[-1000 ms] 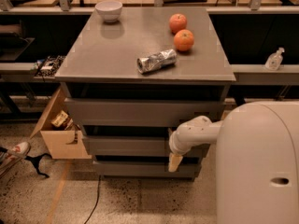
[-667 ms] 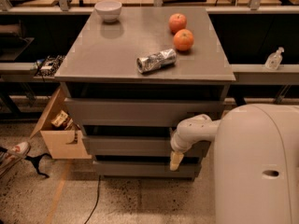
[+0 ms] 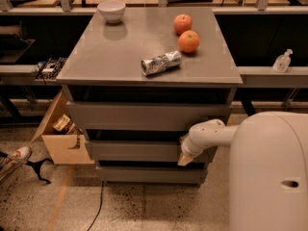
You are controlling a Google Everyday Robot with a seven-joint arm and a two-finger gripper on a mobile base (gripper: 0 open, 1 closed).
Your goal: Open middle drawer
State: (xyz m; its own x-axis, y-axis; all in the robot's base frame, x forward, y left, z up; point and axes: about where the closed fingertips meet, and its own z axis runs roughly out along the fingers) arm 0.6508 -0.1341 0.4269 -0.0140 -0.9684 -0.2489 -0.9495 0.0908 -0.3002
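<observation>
Barely shifting since a moment ago, the gripper (image 3: 185, 159) is now sitting a touch higher and further right, at the right end of the middle drawer (image 3: 134, 150). That drawer's grey front is showing between the top drawer (image 3: 144, 117) and the bottom drawer (image 3: 149, 173). The gripper is partly open; whether it is closing cannot be told. On the cabinet top (image 3: 110, 57), a silver can (image 3: 161, 63) is lying near an orange (image 3: 188, 41).

I can read no text, label, brand or number anywhere from here. The silver can (image 3: 161, 63) lying on the tabletop (image 3: 110, 57) shows no letters that I can make out. The end effector (image 3: 186, 159) is at the right end of the middle drawer (image 3: 134, 150) front.
</observation>
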